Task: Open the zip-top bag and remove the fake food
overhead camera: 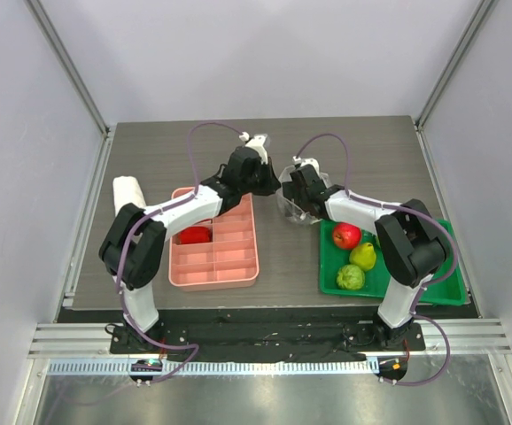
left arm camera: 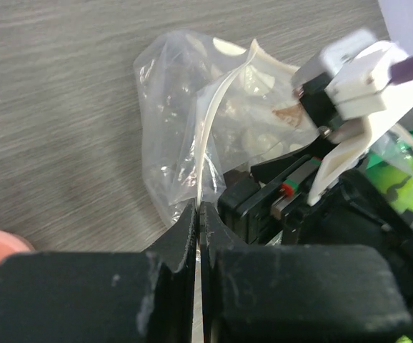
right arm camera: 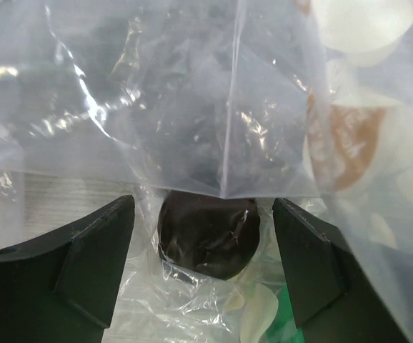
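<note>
Dark wood-grain table [overhead camera: 150,150] with both arms reaching in to meet at mid-table, far side. Pink divided tray [overhead camera: 238,257] sits left of centre, partly under the left arm. Green tray [overhead camera: 448,282] is at the near right, partly under the right arm. White roll-shaped object [overhead camera: 128,190] lies on the table just left of the pink tray. Zip-top bag [overhead camera: 290,211] is between the two grippers, just beyond the green tray's far left corner and right of the pink tray. It's crumpled, clear film with white dots, and part of it rests on the table [left arm camera: 178,128]. Left gripper [left arm camera: 198,211]: fingers fully closed, pinching a thin edge strip of the bag that rises from the fingertips in the left wrist view. Right gripper [right arm camera: 203,202]: fingers wide apart, not clamped on anything. Bag film [right arm camera: 192,93] drapes over and between them, with a dark round shape behind the plastic in the gap, can't tell what it is. A brownish patch [right arm camera: 342,150] also shows through the film, unidentified. Three pieces of fake food are in the green tray's left half, close together in a rough line. Red apple [overhead camera: 346,235] is farthest, yellow-green pear [overhead camera: 363,256] in the middle, bumpy green fruit [overhead camera: 351,277] nearest. One red piece [overhead camera: 195,235] sits in a left compartment of the pink tray.
</note>
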Motion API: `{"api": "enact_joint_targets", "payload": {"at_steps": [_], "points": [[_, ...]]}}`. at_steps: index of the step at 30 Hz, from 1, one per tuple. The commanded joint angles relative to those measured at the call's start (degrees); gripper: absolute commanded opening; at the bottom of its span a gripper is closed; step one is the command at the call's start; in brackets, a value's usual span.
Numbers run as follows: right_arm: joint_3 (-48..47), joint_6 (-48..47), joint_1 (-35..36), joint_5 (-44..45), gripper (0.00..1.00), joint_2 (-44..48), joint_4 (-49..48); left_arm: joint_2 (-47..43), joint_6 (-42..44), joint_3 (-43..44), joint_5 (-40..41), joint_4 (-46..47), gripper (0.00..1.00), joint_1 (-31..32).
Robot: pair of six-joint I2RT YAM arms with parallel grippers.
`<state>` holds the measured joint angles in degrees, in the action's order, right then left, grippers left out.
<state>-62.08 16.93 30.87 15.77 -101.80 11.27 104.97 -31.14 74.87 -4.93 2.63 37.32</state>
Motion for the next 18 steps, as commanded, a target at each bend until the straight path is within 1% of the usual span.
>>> {"api": "enact_joint_targets", "payload": {"at_steps": [1,3,5,7,10,11,12,13,14,15,17,18], "points": [[-2.3,2.0,-0.5,0.5,0.83,2.6,3.0,-0.6,0.4,-1.5,0.7,2.5,0.0,-0.1],[-1.8,3.1,-1.6,-1.0,0.82,2.7,2.6,-1.0,0.6,-2.2,0.9,2.3,0.0,-0.1],[-0.8,5.1,-2.5,-2.2,0.76,3.9,1.6,-2.0,0.8,-2.6,1.6,1.6,0.0,-0.2],[-0.4,6.5,-3.6,-5.7,0.72,5.2,1.0,-3.9,0.8,-3.4,0.9,1.2,0.0,-0.1],[-0.9,7.6,-4.8,-8.5,0.68,5.6,1.2,-5.4,0.1,-4.2,-0.6,1.5,0.0,-0.1],[-1.0,7.7,-4.9,-8.6,0.67,5.6,1.2,-5.6,-0.1,-4.0,-2.9,1.2,0.04,-0.1],[-1.3,7.8,-5.1,-8.7,0.66,5.5,1.3,-5.7,-0.3,-3.3,-3.5,0.5,0.24,-0.1],[-1.6,7.9,-5.7,-9.3,0.66,5.2,1.6,-6.3,-0.8,-3.6,-3.6,0.4,0.33,0.1],[-1.8,8.3,-6.2,-9.5,0.66,4.6,1.7,-7.9,-0.8,-5.1,-3.0,1.4,0.39,0.3],[-2.2,8.5,-6.7,-10.1,0.66,4.2,2.3,-8.8,-0.9,-5.9,-2.4,1.8,0.41,0.4],[-2.6,9.9,-8.7,-12.9,0.63,3.6,2.5,-11.0,-1.0,-8.4,-1.5,3.4,0.39,0.8],[-2.8,10.4,-9.4,-14.3,0.59,3.5,2.4,-11.5,-1.0,-9.3,-1.4,3.9,0.33,0.8]]}}
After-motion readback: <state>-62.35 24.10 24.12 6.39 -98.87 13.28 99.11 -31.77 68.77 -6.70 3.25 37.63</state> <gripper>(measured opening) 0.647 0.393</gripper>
